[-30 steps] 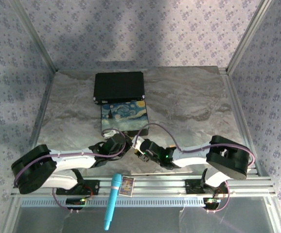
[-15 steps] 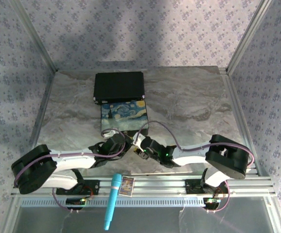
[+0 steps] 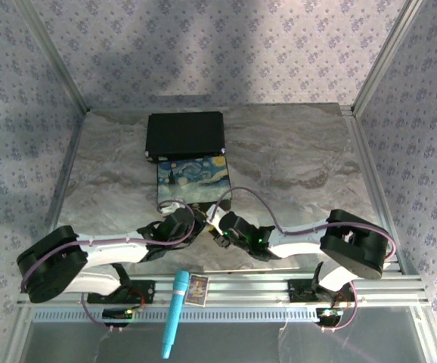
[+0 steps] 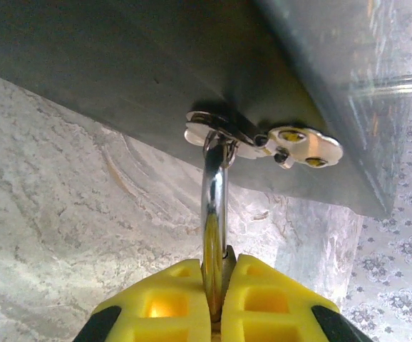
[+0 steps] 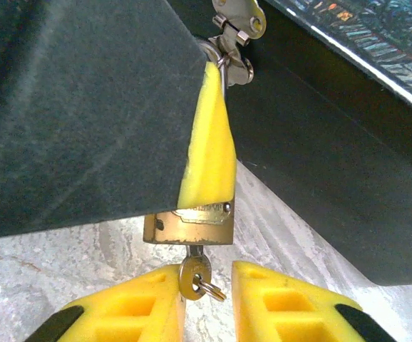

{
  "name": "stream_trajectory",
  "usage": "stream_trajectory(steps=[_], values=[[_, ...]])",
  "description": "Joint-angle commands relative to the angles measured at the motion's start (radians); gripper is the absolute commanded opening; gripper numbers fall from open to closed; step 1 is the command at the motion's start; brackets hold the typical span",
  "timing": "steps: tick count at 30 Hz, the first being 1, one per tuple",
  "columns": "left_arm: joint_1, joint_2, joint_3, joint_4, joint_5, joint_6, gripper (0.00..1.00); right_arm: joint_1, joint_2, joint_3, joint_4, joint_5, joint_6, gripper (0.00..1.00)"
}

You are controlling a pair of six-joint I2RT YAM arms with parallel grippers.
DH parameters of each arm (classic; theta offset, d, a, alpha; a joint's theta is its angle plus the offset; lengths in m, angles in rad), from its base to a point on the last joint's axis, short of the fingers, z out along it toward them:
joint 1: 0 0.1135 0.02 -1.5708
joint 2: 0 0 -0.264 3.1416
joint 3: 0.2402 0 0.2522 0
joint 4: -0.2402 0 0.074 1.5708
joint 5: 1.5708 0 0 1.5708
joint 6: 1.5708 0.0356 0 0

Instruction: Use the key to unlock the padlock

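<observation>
Marble table [image 3: 302,151], front wall of the painted box [image 3: 192,185]: the padlock [image 5: 189,226] is sitting hooked through the box's hasp [image 5: 234,25], and the key [image 5: 194,274] is sitting in its keyhole.
The padlock's brass body is lying close to the dark box wall, with its silvery shackle [image 4: 213,192] running up through the hasp loop. The key is sticking out of the end of the body that faces the right gripper [image 5: 206,269], and a small ring is dangling from its head. The left gripper [image 4: 218,262] is pinching the shackle, its yellow fingers almost closed together on the metal (one of them is showing along the lock in the right wrist view). The right gripper is closing its jaws and gripping nothing yet. The key head is lying between them, just beside one finger; can't tell if it's touching.
</observation>
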Motion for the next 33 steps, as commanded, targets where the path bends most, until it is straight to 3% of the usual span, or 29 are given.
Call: stream_trajectory(steps=[1,11,19,24,28,30,33], values=[[-0.007,-0.032,-0.005,-0.010,0.014,0.009,0.00,-0.031,-0.016,0.010,-0.008,-0.015,0.009,0.24],[-0.007,-0.041,-0.024,-0.015,0.010,0.003,0.00,-0.156,-0.059,-0.072,0.084,-0.323,0.161,0.20],[-0.007,-0.051,-0.021,-0.029,0.004,0.010,0.00,-0.236,-0.076,-0.101,0.131,-0.476,0.240,0.19],[-0.007,-0.050,-0.032,-0.030,0.004,0.002,0.00,-0.257,-0.094,-0.117,0.120,-0.482,0.251,0.20],[-0.007,-0.049,-0.028,-0.028,0.014,0.004,0.00,-0.185,-0.111,-0.079,0.010,-0.298,0.170,0.36],[-0.007,-0.052,-0.029,-0.028,0.015,0.006,0.00,-0.161,-0.106,-0.055,-0.029,-0.265,0.138,0.40],[-0.007,-0.060,-0.028,-0.034,0.005,0.008,0.00,-0.122,-0.100,-0.041,-0.068,-0.198,0.107,0.63]])
